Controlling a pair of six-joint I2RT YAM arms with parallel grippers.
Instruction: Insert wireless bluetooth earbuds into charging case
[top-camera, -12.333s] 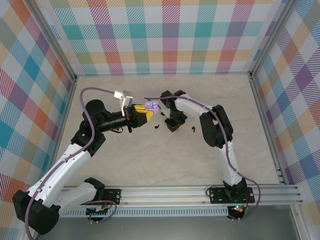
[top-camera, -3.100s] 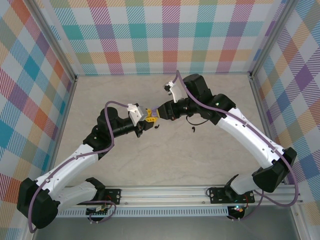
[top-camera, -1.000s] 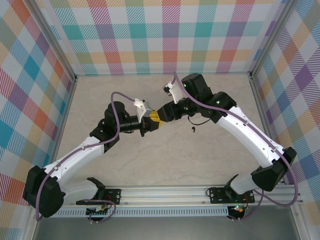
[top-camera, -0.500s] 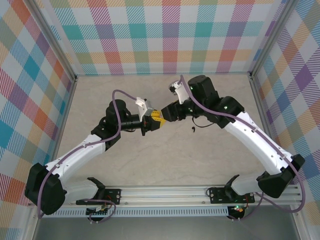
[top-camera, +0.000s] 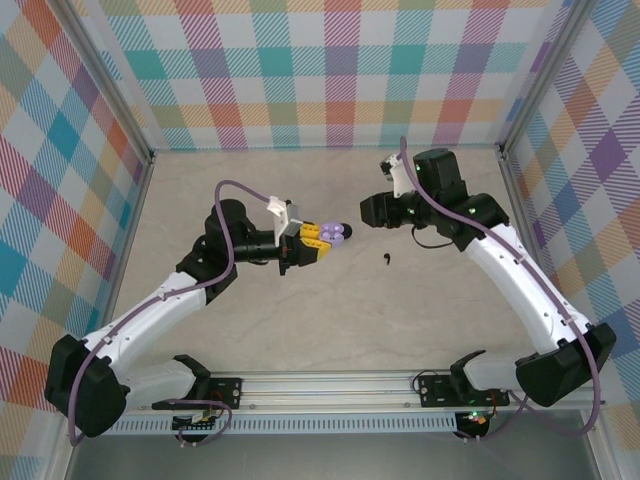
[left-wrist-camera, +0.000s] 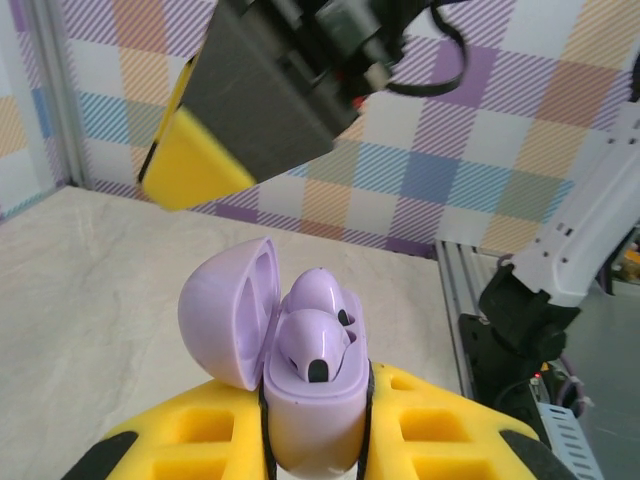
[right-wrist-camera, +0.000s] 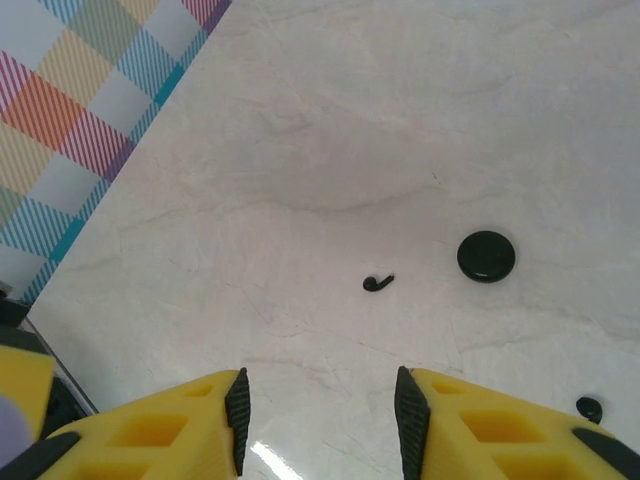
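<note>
Gripping the charging case (top-camera: 336, 233) (left-wrist-camera: 312, 400) was the left gripper (top-camera: 318, 240) (left-wrist-camera: 315, 450), its yellow fingers (left-wrist-camera: 440, 415) clamped on the case body from both sides. The case was held off the table (top-camera: 300, 340), near the middle of the scene. In the left wrist view the case was seen upright and open, with the lid (left-wrist-camera: 225, 320) swung back on the left side.

Two pale lilac pieces were seated in the case. The front lilac earbud (left-wrist-camera: 315, 348) was turned dark tip forward, and the rear lilac earbud (left-wrist-camera: 322, 292) was tucked just behind it, touching. Both were sunk in the wells, with the rounded tops left above the rim.

The right gripper (top-camera: 368, 210) (right-wrist-camera: 320, 410) was held to the right of the case, apart from it. Its jaws were parted to a moderate gap and nothing was caught between them.

A black earbud (top-camera: 386, 260) (right-wrist-camera: 378, 283) was left lying loose on the table, right of the case and nearer than the right gripper. A black disc (right-wrist-camera: 486, 256) was seen beside it in the right wrist view, not touching. A second small black piece (right-wrist-camera: 589, 407) was noted by the right finger, too small to be identified.
</note>
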